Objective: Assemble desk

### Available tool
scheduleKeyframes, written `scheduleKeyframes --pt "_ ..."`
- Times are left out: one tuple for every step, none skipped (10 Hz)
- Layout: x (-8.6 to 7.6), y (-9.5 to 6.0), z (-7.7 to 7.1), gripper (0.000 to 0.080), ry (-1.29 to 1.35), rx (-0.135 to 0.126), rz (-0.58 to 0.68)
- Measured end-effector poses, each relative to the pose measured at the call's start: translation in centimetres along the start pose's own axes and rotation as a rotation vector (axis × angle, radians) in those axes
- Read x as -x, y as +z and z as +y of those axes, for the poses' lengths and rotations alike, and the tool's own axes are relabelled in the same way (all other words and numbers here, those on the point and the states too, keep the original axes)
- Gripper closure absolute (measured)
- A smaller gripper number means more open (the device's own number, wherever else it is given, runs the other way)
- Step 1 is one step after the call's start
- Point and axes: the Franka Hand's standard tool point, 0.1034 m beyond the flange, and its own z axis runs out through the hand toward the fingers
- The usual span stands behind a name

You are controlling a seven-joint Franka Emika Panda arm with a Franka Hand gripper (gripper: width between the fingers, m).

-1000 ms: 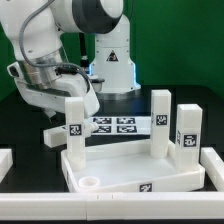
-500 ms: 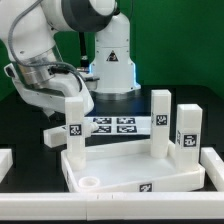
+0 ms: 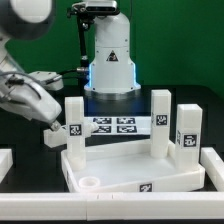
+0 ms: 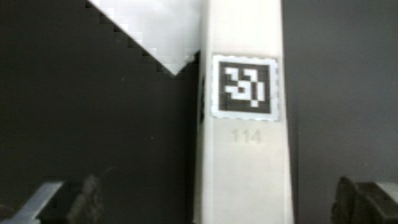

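In the exterior view, the desk top [image 3: 135, 170] lies near the front of the dark work surface with its rim upward. Three legs stand upright in it: one leg at the exterior view's left [image 3: 73, 125], a tall middle leg [image 3: 160, 122] toward the back, and a right-hand leg [image 3: 187, 130] just beside it. A round socket [image 3: 89, 184] in the near corner at the exterior view's left is bare, so I judge that at least one leg is yet to be fitted. Whether the three standing legs are screwed fully home cannot be told. A fourth leg [image 3: 56, 132] seems to lie flat on the surface behind the left one, under the arm. The marker board [image 3: 115, 125] lies flat behind the desk top. The arm [image 3: 30, 95] reaches in from the exterior view's left, its end near that lying piece; the jaws themselves are not clear here.

In the wrist view, a long white leg with a square tag [image 4: 244, 120] fills the middle of the picture. The gripper [image 4: 222, 200] has its jaws spread wide, a dark fingertip [image 4: 45, 200] on either side, well apart from the leg and gripping nothing. My judgement is that the task is past its middle: this leg is to be picked up and fitted.
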Motion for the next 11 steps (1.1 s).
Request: scheduleKeyframes --pt "0.7 0.3 0.0 0.015 0.005 -0.007 -0.088" --pt "0.3 0.4 -0.1 0.015 0.031 -0.013 -0.142" --pt "-0.2 0.3 -0.7 0.015 0.057 -0.02 -0.146" --pt "0.4 0.9 -0.8 0.015 0.076 -0.046 -0.193" --pt "0.8 1.5 -0.5 0.015 0.111 -0.059 -0.252" --pt "0.9 1.8 -0.3 0.015 0.129 -0.058 -0.286" --pt "0.8 1.8 -0.4 0.015 0.123 -0.056 -0.281" --pt "0.8 1.8 -0.4 0.015 0.124 -0.056 -0.282" --pt "0.8 1.9 -0.3 0.015 0.128 -0.057 -0.288" --pt "0.5 2.2 -0.1 0.015 0.143 -0.059 -0.311" --pt "0.0 2.6 -0.1 0.015 0.145 -0.051 -0.309"
